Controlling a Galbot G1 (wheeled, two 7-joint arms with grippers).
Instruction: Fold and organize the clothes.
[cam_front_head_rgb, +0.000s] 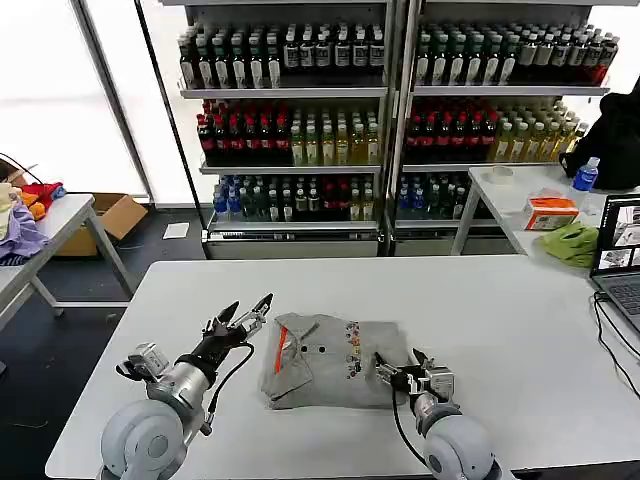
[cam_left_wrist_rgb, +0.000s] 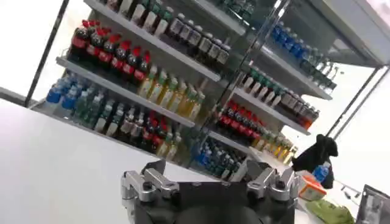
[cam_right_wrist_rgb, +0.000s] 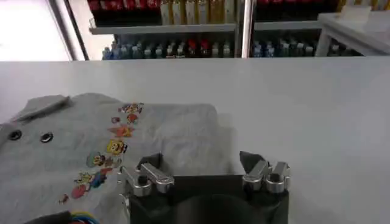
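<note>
One of the clothes, a light grey shirt (cam_front_head_rgb: 325, 368), lies folded into a rectangle near the front of the white table (cam_front_head_rgb: 500, 320), showing an orange strip, dark buttons and a small multicoloured print. In the right wrist view the shirt (cam_right_wrist_rgb: 79, 143) spreads out ahead. My right gripper (cam_front_head_rgb: 397, 362) is open, low at the shirt's right edge, its fingers straddling that edge (cam_right_wrist_rgb: 201, 164). The left gripper (cam_front_head_rgb: 248, 312) is open and raised just left of the shirt's far left corner, tilted up toward the shelves (cam_left_wrist_rgb: 207, 173), holding nothing.
Drink shelves (cam_front_head_rgb: 380, 120) stand behind the table. A side table at the right carries a lime-green cloth (cam_front_head_rgb: 572, 243) and an orange box (cam_front_head_rgb: 551, 212); a laptop (cam_front_head_rgb: 620, 255) with cables is on the white table's right end. A left table (cam_front_head_rgb: 60, 225) holds coloured fabrics (cam_front_head_rgb: 25, 215).
</note>
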